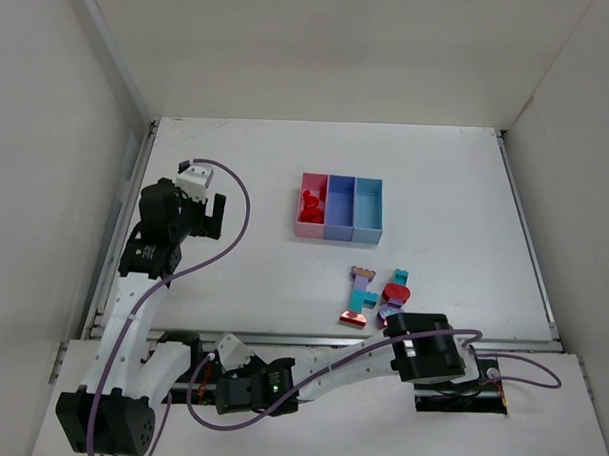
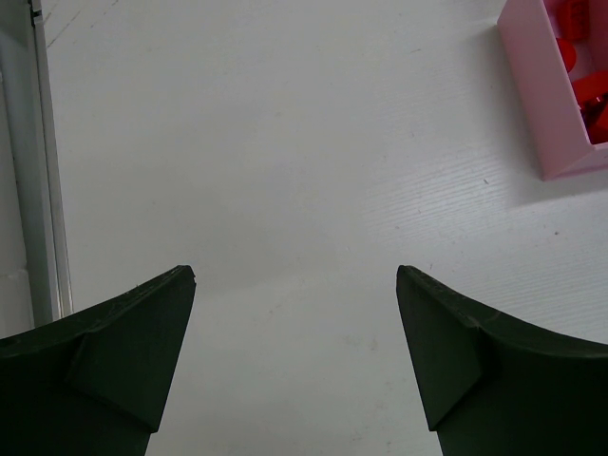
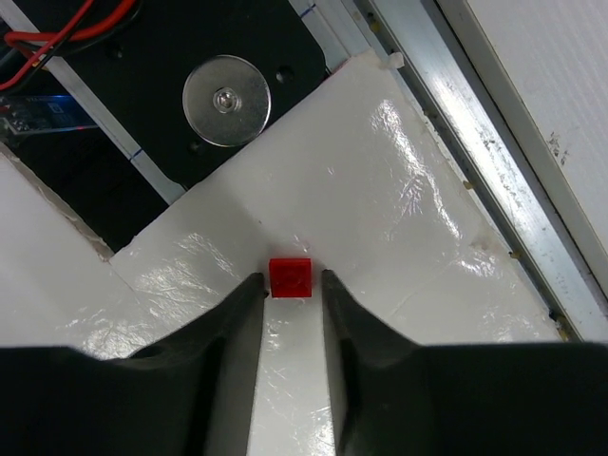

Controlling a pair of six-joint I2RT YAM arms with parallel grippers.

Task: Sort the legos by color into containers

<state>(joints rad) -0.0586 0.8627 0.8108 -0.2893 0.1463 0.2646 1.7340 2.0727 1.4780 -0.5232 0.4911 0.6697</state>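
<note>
A small red lego lies on the glossy white ledge in front of the table. My right gripper has its two fingertips closing in on either side of it. In the top view the right wrist covers that spot. Two multicolour lego clumps of red, teal and purple lie at the table's near edge. The containers stand mid-table in a row: pink, purple-blue and light blue. Red legos lie in the pink one. My left gripper hangs open and empty over bare table at the left.
The left wrist view has the pink bin's corner with red bricks at top right, and a metal rail along the left edge. Near the red lego are a black base plate with a metal disc and the table's metal edge rail.
</note>
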